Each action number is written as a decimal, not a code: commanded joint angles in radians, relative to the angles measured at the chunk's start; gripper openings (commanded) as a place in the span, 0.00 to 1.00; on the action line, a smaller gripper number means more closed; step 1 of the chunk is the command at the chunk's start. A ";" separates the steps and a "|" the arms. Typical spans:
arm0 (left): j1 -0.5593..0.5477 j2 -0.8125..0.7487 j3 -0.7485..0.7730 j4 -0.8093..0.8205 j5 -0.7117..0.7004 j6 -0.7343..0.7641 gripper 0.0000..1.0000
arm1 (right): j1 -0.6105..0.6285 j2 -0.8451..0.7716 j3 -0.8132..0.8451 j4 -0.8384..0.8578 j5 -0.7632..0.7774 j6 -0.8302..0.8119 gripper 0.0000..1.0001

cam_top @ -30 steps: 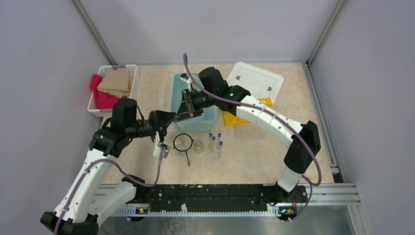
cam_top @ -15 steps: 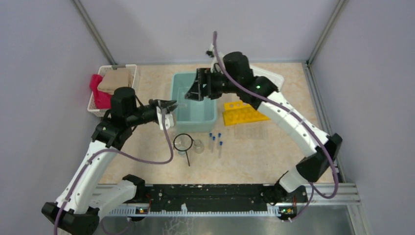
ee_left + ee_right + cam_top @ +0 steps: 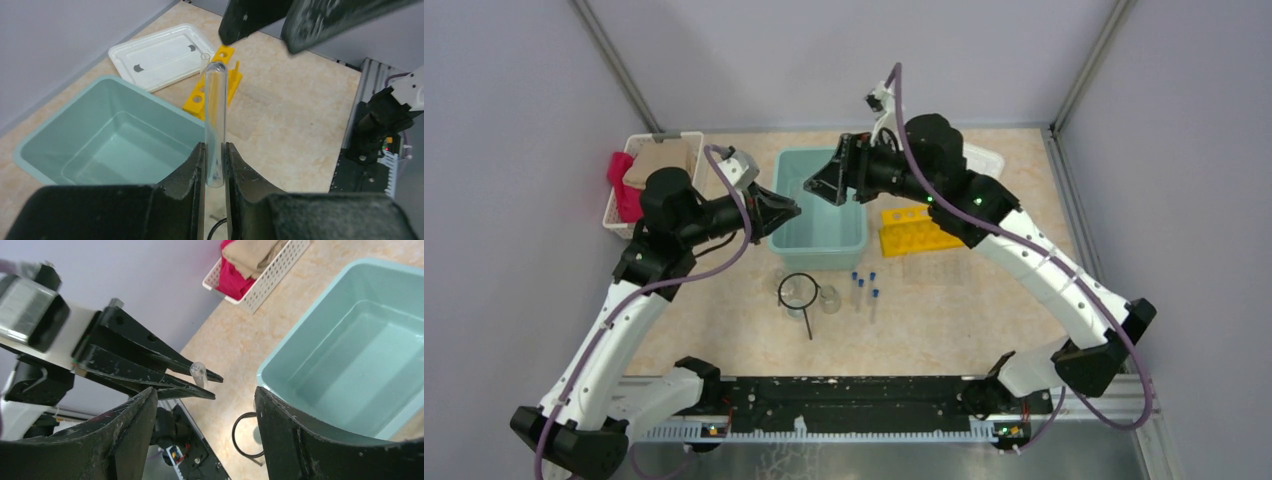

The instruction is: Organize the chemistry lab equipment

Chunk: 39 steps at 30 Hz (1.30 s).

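A thin clear test tube (image 3: 216,105) stands upright between my left gripper's (image 3: 215,146) fingers, which are shut on its lower end; no cap shows on it. That gripper (image 3: 792,210) hangs at the left rim of the teal bin (image 3: 819,245). My right gripper (image 3: 819,187) is open above the bin's back half, nothing in it, and faces the left gripper and the tube (image 3: 198,372). On the table in front of the bin lie four blue-capped tubes (image 3: 864,290), two small beakers (image 3: 829,298) and a black wire ring (image 3: 797,290). The yellow rack (image 3: 914,232) lies right of the bin.
A white basket (image 3: 639,150) of red and tan cloths stands at the back left. A white lid (image 3: 157,52) lies behind the rack, largely under my right arm in the top view. The arms' black base rail (image 3: 844,405) runs along the near edge.
My right gripper has opened and risen from beside the left gripper toward the back. My left arm has lifted the tube a little higher at the bin's left rim.
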 commanded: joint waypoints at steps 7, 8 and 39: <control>-0.004 -0.010 -0.019 0.066 0.056 -0.192 0.00 | 0.077 0.108 0.079 0.026 0.045 -0.017 0.66; -0.004 -0.009 -0.020 0.065 0.057 -0.192 0.00 | 0.078 0.115 0.084 0.028 0.043 -0.017 0.64; -0.004 -0.002 -0.029 0.047 0.007 -0.191 0.30 | 0.077 0.174 0.147 -0.091 0.036 -0.056 0.00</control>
